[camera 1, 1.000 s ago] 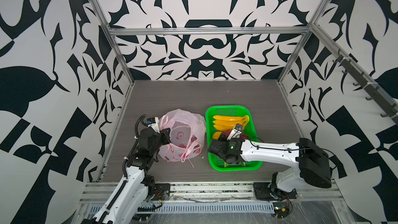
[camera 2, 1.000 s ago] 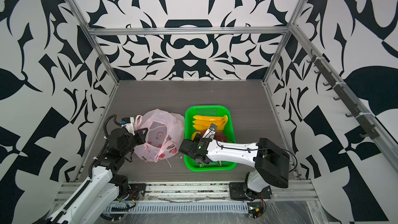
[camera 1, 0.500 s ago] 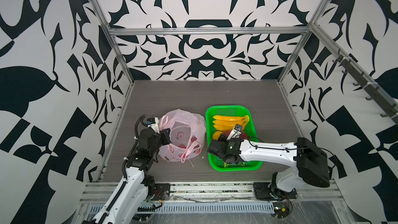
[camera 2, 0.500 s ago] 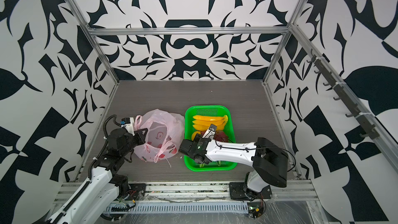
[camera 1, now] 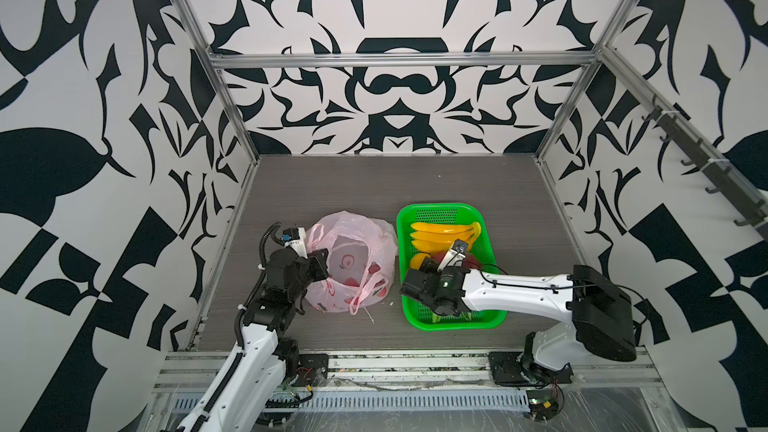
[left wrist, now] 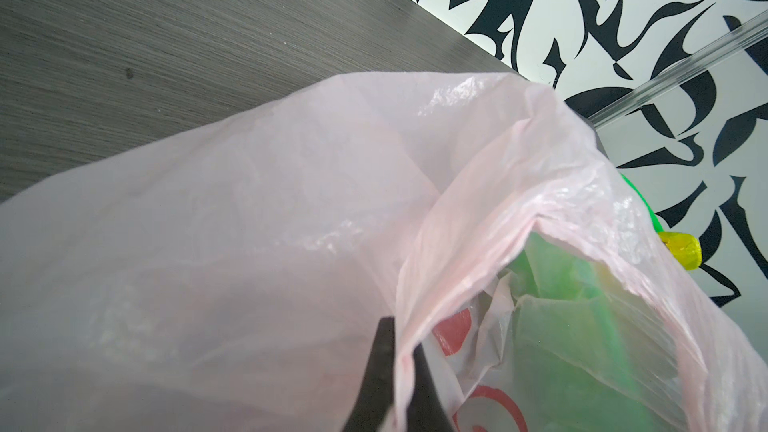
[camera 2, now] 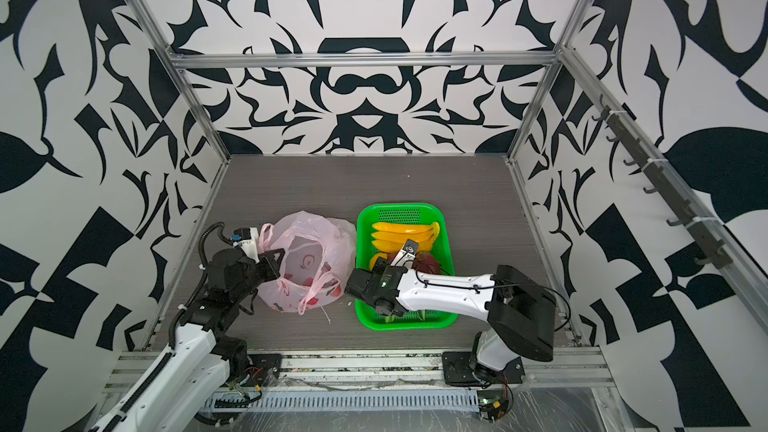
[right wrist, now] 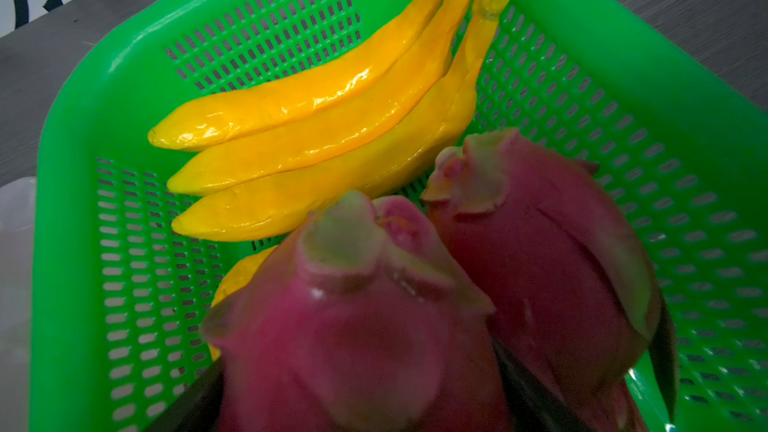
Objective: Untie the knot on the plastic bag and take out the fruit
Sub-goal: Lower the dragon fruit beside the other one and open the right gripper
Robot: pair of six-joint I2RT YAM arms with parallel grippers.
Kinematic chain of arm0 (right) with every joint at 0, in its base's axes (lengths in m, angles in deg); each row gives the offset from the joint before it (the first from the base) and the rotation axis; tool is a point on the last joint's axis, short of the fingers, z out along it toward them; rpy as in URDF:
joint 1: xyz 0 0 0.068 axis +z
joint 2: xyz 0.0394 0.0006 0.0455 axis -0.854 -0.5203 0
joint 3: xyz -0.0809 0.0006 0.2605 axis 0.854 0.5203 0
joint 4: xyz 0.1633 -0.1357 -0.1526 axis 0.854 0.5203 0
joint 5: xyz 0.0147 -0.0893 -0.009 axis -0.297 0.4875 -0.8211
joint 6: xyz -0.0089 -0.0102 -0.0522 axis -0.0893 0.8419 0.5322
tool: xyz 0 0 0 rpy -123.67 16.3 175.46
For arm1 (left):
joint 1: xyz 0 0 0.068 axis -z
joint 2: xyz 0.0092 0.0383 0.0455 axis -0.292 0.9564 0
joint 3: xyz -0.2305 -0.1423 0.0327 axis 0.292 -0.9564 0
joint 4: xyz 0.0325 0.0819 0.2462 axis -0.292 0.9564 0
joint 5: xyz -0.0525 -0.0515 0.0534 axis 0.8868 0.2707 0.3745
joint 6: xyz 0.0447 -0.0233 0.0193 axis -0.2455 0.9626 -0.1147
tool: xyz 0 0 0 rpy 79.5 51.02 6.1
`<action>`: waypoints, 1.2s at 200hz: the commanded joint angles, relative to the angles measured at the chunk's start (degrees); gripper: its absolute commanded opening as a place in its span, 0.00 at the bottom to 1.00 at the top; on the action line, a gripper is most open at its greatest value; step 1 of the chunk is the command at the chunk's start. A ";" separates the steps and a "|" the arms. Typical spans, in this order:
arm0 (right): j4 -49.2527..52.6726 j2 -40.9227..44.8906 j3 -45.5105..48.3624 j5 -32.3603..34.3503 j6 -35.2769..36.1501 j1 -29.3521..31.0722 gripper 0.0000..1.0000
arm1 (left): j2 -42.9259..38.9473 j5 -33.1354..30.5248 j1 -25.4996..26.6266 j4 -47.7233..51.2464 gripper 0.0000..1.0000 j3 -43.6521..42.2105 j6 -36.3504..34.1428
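While the left gripper point(left wrist: 397, 340) is pressed together on a fold of the rim of the thin, translucent pale pink plastic bag point(camera 1: 359, 238), holding its mouth up and open, the right gripper point(camera 1: 456, 252) hangs low inside the green perforated rectangular plastic basket point(camera 1: 436, 206) with its jaws spread wide. In the right wrist view its dark fingers point(right wrist: 665, 351) flank the nearer of the two magenta dragon fruits with green-tipped scales point(right wrist: 540, 243), which lie side by side. Whether a pad touches the skin is unclear. The bunch of yellow bananas point(camera 1: 440, 233) lies at the basket's far end and the small orange citrus point(camera 1: 417, 261) by its left wall. No knot shows. The bag's handle loops point(camera 1: 363, 290) hang loose and only flat red prints seem left inside, so I judge the task nearly finished, with the release in hand.

To do it well, the jaws should open fully and the wrist then rise straight up, so that no finger catches a scale and rolls a fruit against the bananas. The basket's walls hem the gripper in and the right forearm crosses the right rim, so upward is the free way. The bag stands just beside the basket's left wall, which rules out a sideways swing there. The far half of the grey table point(camera 1: 374, 180) is bare and offers room.
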 commanded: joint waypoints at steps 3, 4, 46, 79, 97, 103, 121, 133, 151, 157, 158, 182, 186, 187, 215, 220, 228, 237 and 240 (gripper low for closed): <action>1.89 0.64 -0.16 1.26 -0.49 0.26 0.87 | -0.76 -0.10 -0.05 0.52 0.00 -0.61 -0.46; 1.94 0.64 -0.15 1.27 -0.50 0.25 0.87 | -0.76 -0.10 -0.01 0.53 0.00 -0.58 -0.43; 2.46 0.64 -0.24 1.16 -0.92 0.29 0.88 | -0.84 -0.18 0.02 0.70 0.00 -0.52 -0.57; 3.29 0.56 -0.70 1.11 -1.10 0.32 0.89 | -0.67 -0.05 0.02 0.53 0.00 -0.46 -0.61; 3.85 0.56 -0.89 1.02 -1.20 0.54 0.90 | -0.67 0.06 -0.07 0.37 0.00 -0.53 -0.64; 4.19 0.47 -1.06 1.11 -1.42 0.69 0.91 | -0.65 0.01 -0.01 0.35 0.00 -0.58 -0.59; 4.66 0.21 -1.54 1.11 -1.65 0.91 0.92 | -0.76 0.19 0.01 0.05 0.00 -0.77 -0.49; 4.81 -0.05 -1.77 1.12 -1.67 1.08 0.92 | -0.76 0.32 0.02 -0.09 0.00 -0.89 -0.47; 5.15 -0.30 -2.24 0.95 -1.69 1.24 0.93 | -0.74 0.40 0.01 -0.35 0.00 -1.06 -0.40; 5.36 -0.39 -2.45 1.01 -1.66 1.33 0.93 | -0.69 0.40 0.00 -0.44 0.00 -1.14 -0.49; 5.43 -0.40 -2.48 1.10 -1.70 1.31 0.93 | -0.68 0.36 -0.03 -0.44 0.00 -1.15 -0.49; 6.28 -0.67 -3.03 1.09 -2.13 1.59 0.93 | -0.67 0.51 0.00 -0.86 0.00 -1.47 -0.42; 6.37 -0.67 -3.09 1.11 -2.09 1.69 0.93 | -0.60 0.51 -0.07 -0.92 0.00 -1.51 -0.48; 6.42 -0.67 -3.15 1.11 -2.09 1.71 0.93 | -0.59 0.51 -0.06 -0.95 0.00 -1.51 -0.49; 7.59 -0.72 -3.87 1.38 -2.66 2.25 0.93 | -0.59 0.69 -0.01 -1.31 0.00 -1.86 -0.40; 7.76 -0.76 -3.99 1.44 -2.62 2.25 0.93 | -0.57 0.81 0.02 -1.40 0.00 -1.93 -0.36; 7.93 -0.81 -4.23 1.54 -2.63 2.41 0.93 | -0.58 0.82 0.02 -1.57 0.00 -2.03 -0.40; 8.17 -0.85 -4.44 1.63 -2.70 2.50 0.93 | -0.58 0.91 -0.04 -1.67 0.00 -2.15 -0.30; 8.26 -0.85 -4.45 1.63 -2.69 2.51 0.93 | -0.58 0.86 -0.04 -1.67 0.00 -2.13 -0.31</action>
